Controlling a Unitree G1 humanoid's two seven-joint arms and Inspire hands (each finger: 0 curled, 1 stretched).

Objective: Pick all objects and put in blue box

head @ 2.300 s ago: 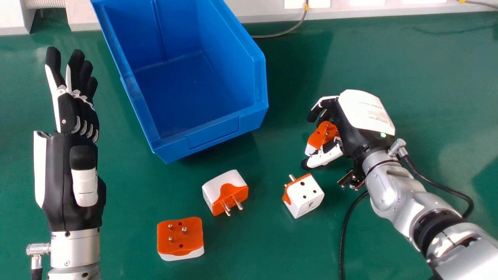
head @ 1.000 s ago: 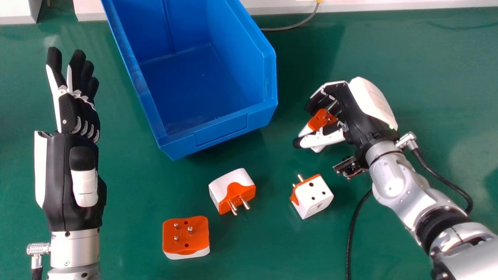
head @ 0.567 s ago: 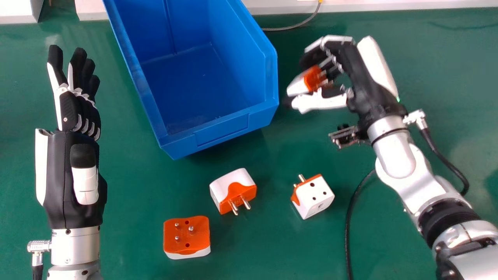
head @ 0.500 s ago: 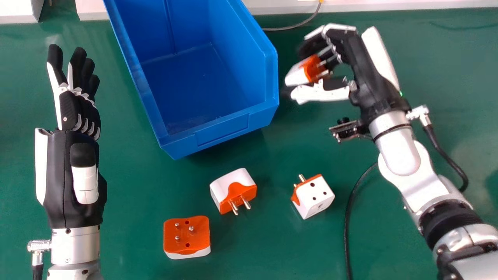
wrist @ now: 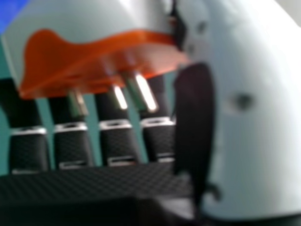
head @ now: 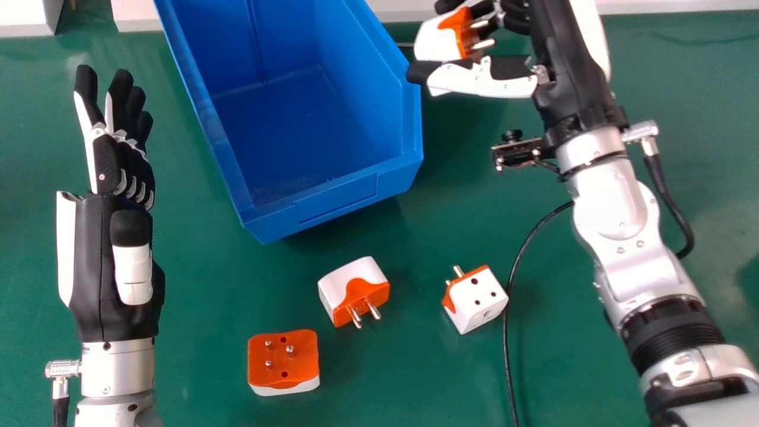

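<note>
At the top of the head view my right hand is shut on a white and orange plug adapter, just right of the blue box. In the right hand view, the held adapter, pins showing, lies between the fingers and thumb of my right hand. Three more adapters lie on the table: one pins up, one on its side, and one with socket holes up. My left hand stays open at the left, its fingers straight.
The green table carries a black cable from the right arm, running close beside the rightmost adapter. A pale ledge borders the far edge. A small bracket sticks out at the right wrist.
My right hand has closed round the adapter, lifted it and moved away toward the far edge, up beside the box. The left hand has barely shifted. The three loose adapters have stayed on the table.
</note>
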